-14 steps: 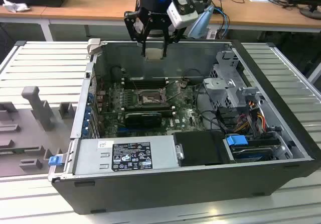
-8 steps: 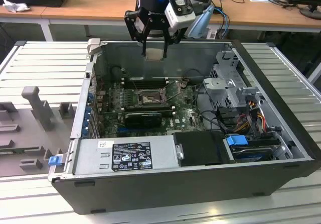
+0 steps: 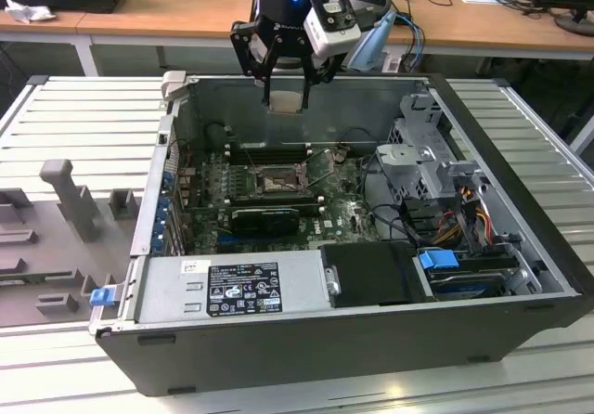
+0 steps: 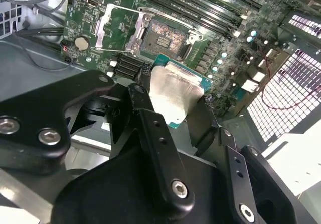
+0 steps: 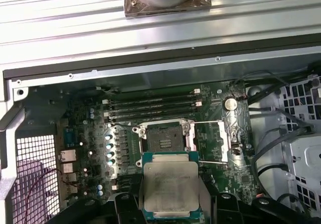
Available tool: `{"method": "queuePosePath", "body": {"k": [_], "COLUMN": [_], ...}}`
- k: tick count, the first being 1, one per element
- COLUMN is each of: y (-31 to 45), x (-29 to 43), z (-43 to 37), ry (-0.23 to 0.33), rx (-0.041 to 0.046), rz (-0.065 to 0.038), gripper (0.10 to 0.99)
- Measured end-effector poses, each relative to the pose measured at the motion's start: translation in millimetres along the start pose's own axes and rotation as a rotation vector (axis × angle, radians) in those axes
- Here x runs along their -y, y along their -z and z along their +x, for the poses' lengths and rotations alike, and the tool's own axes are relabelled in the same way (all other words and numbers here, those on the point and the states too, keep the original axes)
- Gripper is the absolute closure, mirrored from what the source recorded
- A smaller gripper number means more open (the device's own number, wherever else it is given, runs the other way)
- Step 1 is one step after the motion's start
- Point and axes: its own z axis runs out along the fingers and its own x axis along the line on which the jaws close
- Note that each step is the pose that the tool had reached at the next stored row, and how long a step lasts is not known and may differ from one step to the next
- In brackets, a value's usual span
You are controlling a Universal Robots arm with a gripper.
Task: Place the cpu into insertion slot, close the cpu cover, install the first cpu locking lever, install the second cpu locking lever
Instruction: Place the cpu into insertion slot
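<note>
**Now: cpu pinched in the air above the open slot**

The cpu [image 5: 170, 186] sits flat between the fingers of the gripper [image 5: 170, 200], silvery lid up, with the green edge of its board showing around the lid in both wrist views. The jaws are pressed in on two opposite edges, so the lid and underside stay free.

By its look it is light, thin and stiff. The smooth metal top would likely slip under a loose hold, and the contact face beneath is probably delicate. Holding it by the edges, as here, seems the sound way to take it, and it must stay level.

In the exterior view the cpu [image 3: 284, 101] hangs high over the open computer case [image 3: 520, 247], well apart from the motherboard [image 3: 343, 210] below.

The insertion slot [image 5: 163, 141] lies bare and unfilled. The cpu cover [image 5: 223, 141] is swung open to one side of it, so the way in is clear.

The long black memory sticks [image 5: 150, 106] run just beside the slot, on the side away from the gripper.
</note>
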Motion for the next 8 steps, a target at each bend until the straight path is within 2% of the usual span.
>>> {"method": "queuePosePath", "body": {"k": [8], "y": [0.0], "x": [0.0], "z": [0.0], "ry": [-0.021], "rx": [0.0019], "rz": [-0.001], "gripper": [0.553]}}
